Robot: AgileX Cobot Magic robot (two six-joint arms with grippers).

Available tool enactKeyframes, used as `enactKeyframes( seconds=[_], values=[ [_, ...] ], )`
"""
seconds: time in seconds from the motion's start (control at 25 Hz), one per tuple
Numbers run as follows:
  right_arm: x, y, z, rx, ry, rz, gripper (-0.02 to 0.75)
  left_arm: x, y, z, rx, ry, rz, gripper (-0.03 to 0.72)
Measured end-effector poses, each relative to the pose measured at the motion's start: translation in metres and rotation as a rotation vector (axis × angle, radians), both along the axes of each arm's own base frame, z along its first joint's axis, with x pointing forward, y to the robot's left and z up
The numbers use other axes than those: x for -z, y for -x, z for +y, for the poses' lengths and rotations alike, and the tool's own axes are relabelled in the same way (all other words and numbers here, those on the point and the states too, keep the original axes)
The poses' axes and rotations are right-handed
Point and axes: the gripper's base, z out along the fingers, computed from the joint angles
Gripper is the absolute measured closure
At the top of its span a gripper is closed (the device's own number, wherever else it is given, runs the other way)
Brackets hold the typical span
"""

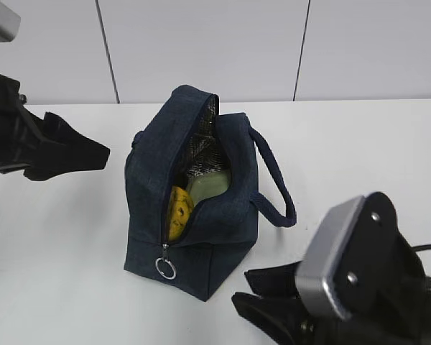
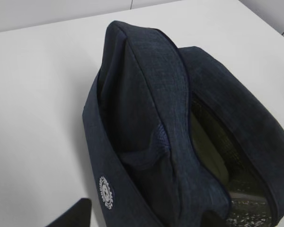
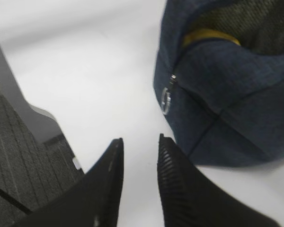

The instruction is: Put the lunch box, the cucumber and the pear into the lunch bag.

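Note:
The navy lunch bag (image 1: 194, 215) stands in the middle of the white table with its zipper open. Its silver ring pull (image 1: 165, 268) hangs at the near end. Inside I see the yellow pear (image 1: 177, 208) and the pale green lid of the lunch box (image 1: 212, 184). The cucumber is hidden. My left gripper (image 1: 93, 152) hangs open and empty left of the bag; one fingertip (image 2: 78, 213) shows in the left wrist view beside the bag (image 2: 146, 118). My right gripper (image 3: 139, 139) is open and empty over the table, near the bag's front corner (image 3: 227, 94), and also shows in the exterior view (image 1: 262, 287).
The bag's looped strap handle (image 1: 273, 180) sticks out to the right. The table's edge and dark flooring (image 3: 19, 156) lie close to the left of my right gripper. A pale panelled wall (image 1: 201, 43) runs behind the table.

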Motion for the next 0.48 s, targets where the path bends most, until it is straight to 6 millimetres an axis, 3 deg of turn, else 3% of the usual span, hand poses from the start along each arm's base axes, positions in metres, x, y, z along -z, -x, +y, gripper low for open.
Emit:
enactKeyframes(
  seconds=[0.24,0.48],
  values=[
    [0.001,0.007,0.001,-0.074,-0.092,-0.066,0.531,0.0,0.0,0.0,0.0,0.0,0.0,0.274],
    [0.026,0.002,0.016,-0.143,-0.057,-0.065,0.517,0.0,0.0,0.0,0.0,0.0,0.0,0.274]
  ],
)
